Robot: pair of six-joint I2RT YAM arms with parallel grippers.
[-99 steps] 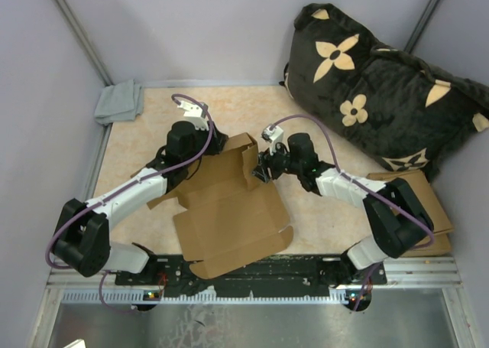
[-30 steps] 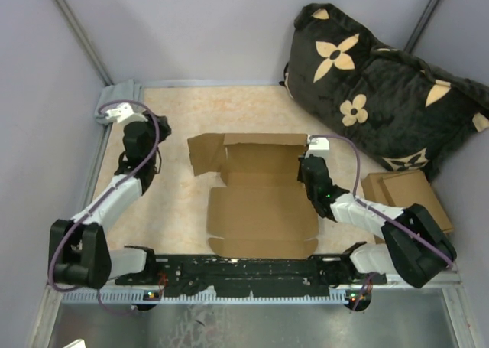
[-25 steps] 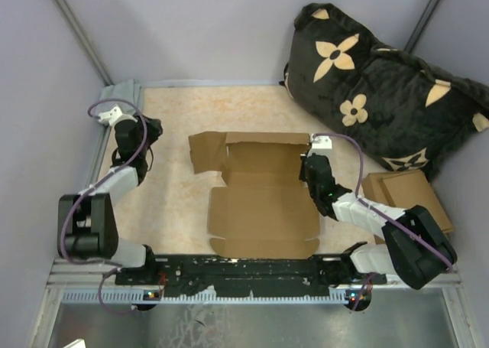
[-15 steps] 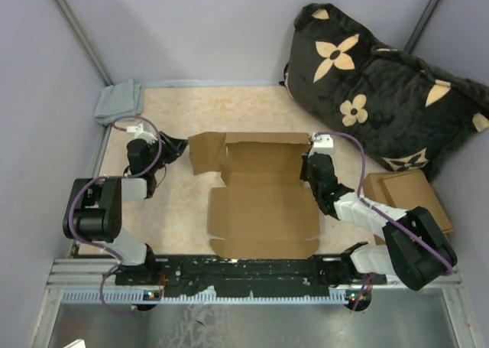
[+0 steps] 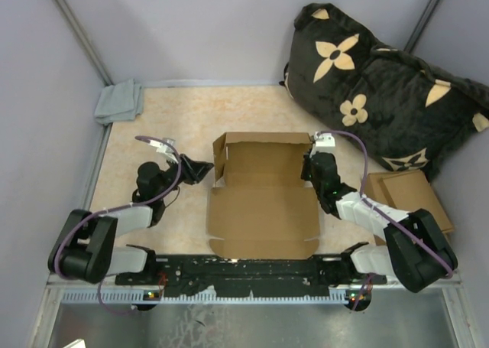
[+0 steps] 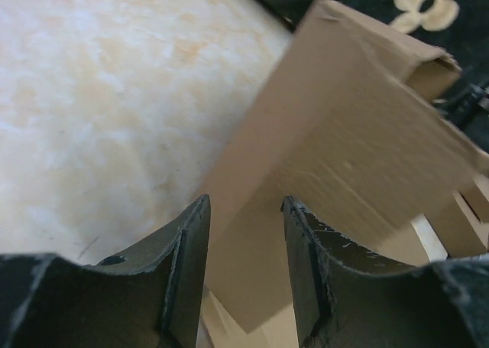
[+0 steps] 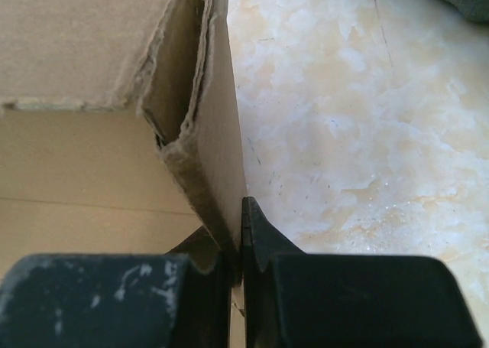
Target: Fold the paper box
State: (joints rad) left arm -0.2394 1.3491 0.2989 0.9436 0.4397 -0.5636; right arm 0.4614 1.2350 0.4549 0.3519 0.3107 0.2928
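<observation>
Brown corrugated cardboard paper box (image 5: 263, 210) stands half-folded, right gripper (image 7: 240, 233) clamping 3 o'clock wall, left gripper (image 6: 244, 204) released at 9 o'clock, lid flat.

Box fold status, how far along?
Done: the paper box has its far wall and both side walls standing. In hand: the right gripper pinches the right wall; the left gripper is open at the left wall, not gripping. Left: the near panel lies flat, unclosed.

light: bright, even, from above | shadows: faint, soft | glare: pale washed patch on desk (image 7: 359, 134) at 3 o'clock, right wrist | blur: box (image 6: 344, 157) soft, left wrist | top view: sharp
</observation>
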